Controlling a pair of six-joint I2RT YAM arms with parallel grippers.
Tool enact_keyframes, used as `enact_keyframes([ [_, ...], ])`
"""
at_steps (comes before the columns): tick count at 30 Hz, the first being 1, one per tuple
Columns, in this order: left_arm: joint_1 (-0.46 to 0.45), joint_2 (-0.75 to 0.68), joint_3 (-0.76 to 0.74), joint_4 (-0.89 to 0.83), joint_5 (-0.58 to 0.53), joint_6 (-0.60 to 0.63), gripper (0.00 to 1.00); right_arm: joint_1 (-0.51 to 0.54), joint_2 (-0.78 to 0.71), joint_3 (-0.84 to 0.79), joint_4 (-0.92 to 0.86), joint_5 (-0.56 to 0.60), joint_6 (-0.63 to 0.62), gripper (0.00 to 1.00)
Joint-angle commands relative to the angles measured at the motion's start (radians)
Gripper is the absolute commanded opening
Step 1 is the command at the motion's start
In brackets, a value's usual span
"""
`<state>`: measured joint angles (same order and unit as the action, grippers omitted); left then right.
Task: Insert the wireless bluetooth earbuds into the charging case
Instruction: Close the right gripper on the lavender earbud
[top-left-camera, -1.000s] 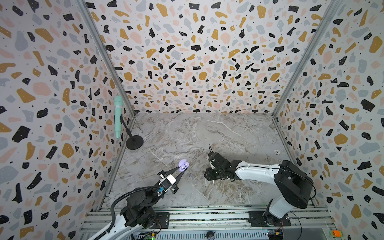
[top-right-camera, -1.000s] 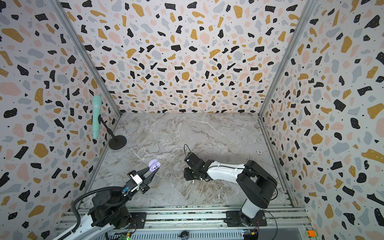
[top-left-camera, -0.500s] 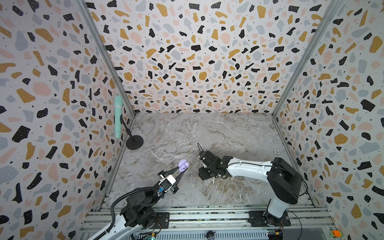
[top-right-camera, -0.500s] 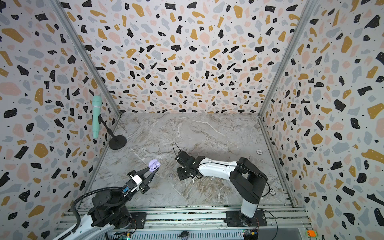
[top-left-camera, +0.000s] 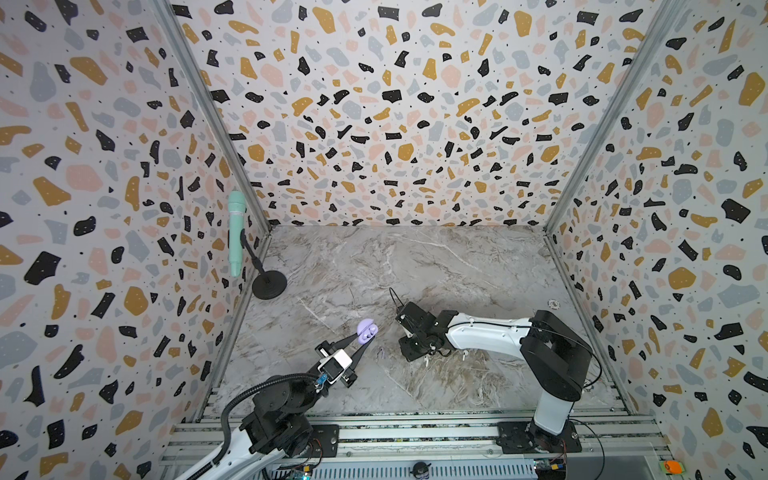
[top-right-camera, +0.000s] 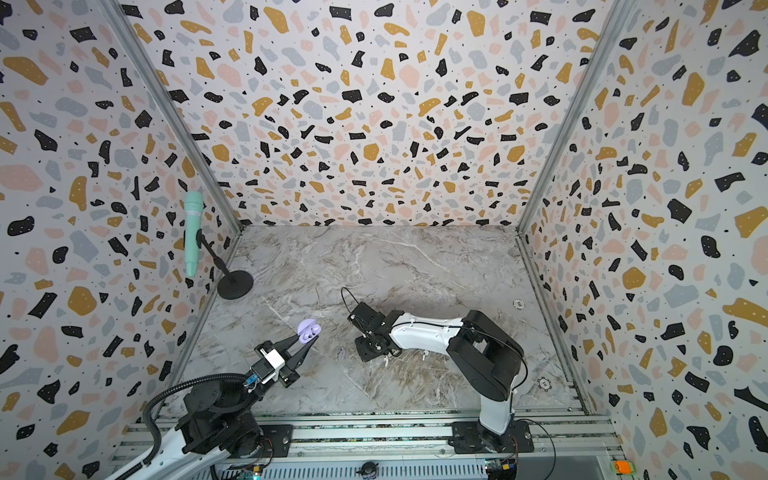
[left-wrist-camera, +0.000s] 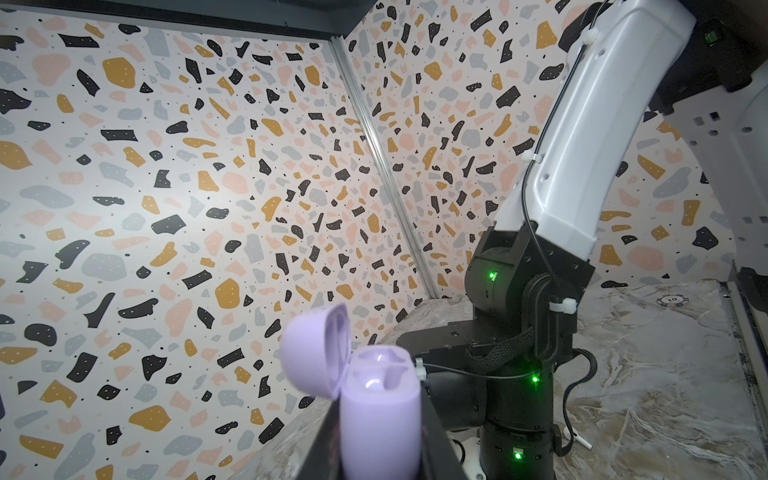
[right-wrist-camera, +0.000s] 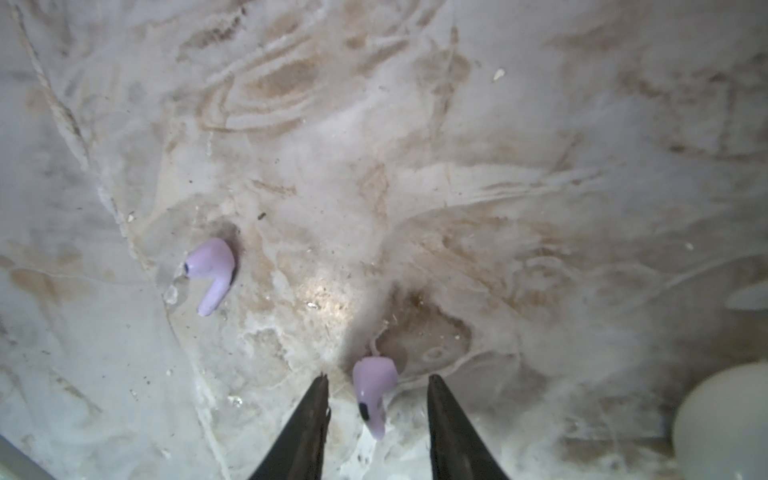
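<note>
One lavender earbud (right-wrist-camera: 374, 390) lay on the marble tabletop (right-wrist-camera: 498, 166) directly between the right fingers (right-wrist-camera: 309, 428). They stood apart on either side of it, with a gap showing on both sides, so nothing was gripped. The second lavender earbud (right-wrist-camera: 210, 272) lay on its side a little way off on the same surface, clear of the fingers. In both top views it showed as a small mauve speck (top-left-camera: 382, 353) between the two arms.

Two white earbuds (top-left-camera: 464, 354) (top-left-camera: 427, 361) lay on the tabletop close by the right wrist, apart from each other. A pale rounded object (right-wrist-camera: 723, 419) sat at the edge of the right wrist view, too blurred to name.

The lavender charging case (left-wrist-camera: 378, 411) was held off the tabletop, clamped between the left fingers (left-wrist-camera: 320, 449) by its lower body. Its lid (left-wrist-camera: 316, 349) was hinged back and its moulded wells appeared bare. In both top views the case (top-right-camera: 308, 330) sat well left of the right arm (top-right-camera: 419, 332).

Farther out, a poker chip (top-left-camera: 554, 304) lay near the right wall, and a mint-green microphone (top-left-camera: 235, 232) on a black stand stood in the far left corner.
</note>
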<state>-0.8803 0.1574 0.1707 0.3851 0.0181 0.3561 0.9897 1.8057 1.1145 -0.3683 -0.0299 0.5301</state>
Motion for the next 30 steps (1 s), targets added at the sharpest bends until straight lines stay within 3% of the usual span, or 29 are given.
enact_keyframes([
  [1,-0.004,-0.009,-0.004,0.034,0.005,0.013,0.00,0.004,0.004,0.034,-0.027,0.008,-0.018,0.39],
  [17,-0.005,-0.010,-0.003,0.031,0.005,0.014,0.00,0.007,0.027,0.038,-0.018,0.012,-0.016,0.30],
  [30,-0.004,-0.012,-0.004,0.029,0.005,0.017,0.00,0.010,0.046,0.036,-0.005,0.009,0.005,0.27],
])
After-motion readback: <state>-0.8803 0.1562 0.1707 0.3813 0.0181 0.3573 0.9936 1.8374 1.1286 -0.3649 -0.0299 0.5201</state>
